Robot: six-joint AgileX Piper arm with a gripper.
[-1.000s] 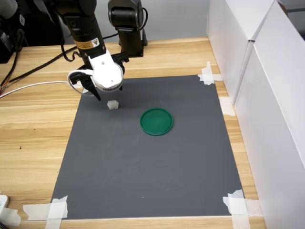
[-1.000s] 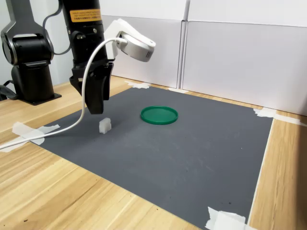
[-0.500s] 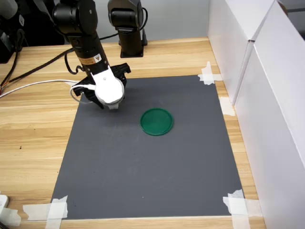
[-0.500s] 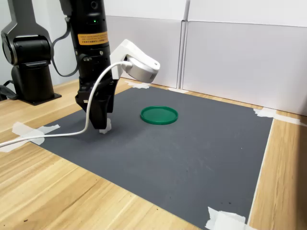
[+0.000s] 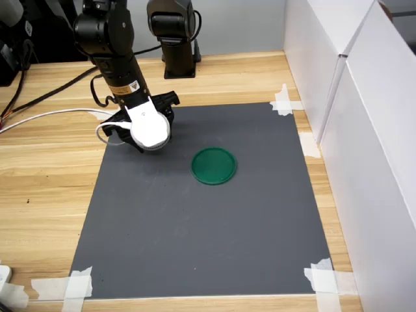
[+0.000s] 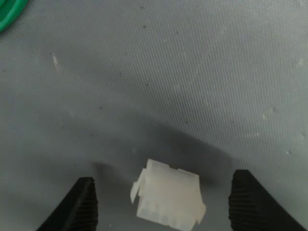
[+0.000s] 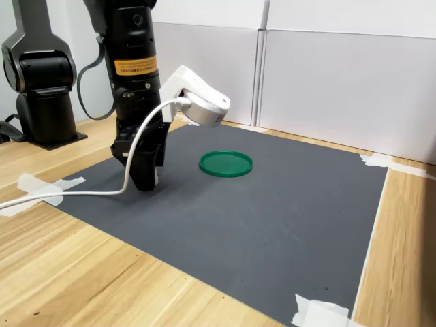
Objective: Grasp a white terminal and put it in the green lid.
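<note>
mat: dark grey sheet [image 5: 208,227] lying flat on the worktop
tape: white strips [image 5: 65,285] at the mat's corners
worktop: pale wood [image 5: 45,175]
panels: white boards [image 7: 340,82] standing along the edge
cables: black leads [image 5: 39,97] at the first exterior view's left

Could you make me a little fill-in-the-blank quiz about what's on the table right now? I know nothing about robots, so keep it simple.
1. The round lid on the mat is coloured ____.
2. In the wrist view, the white terminal lies ____ the gripper's two black fingers.
3. The dark grey mat is fastened to the wooden table at its corners with white ____.
4. The inside of the lid holds ____.

Missing words: green; between; tape; nothing
</note>
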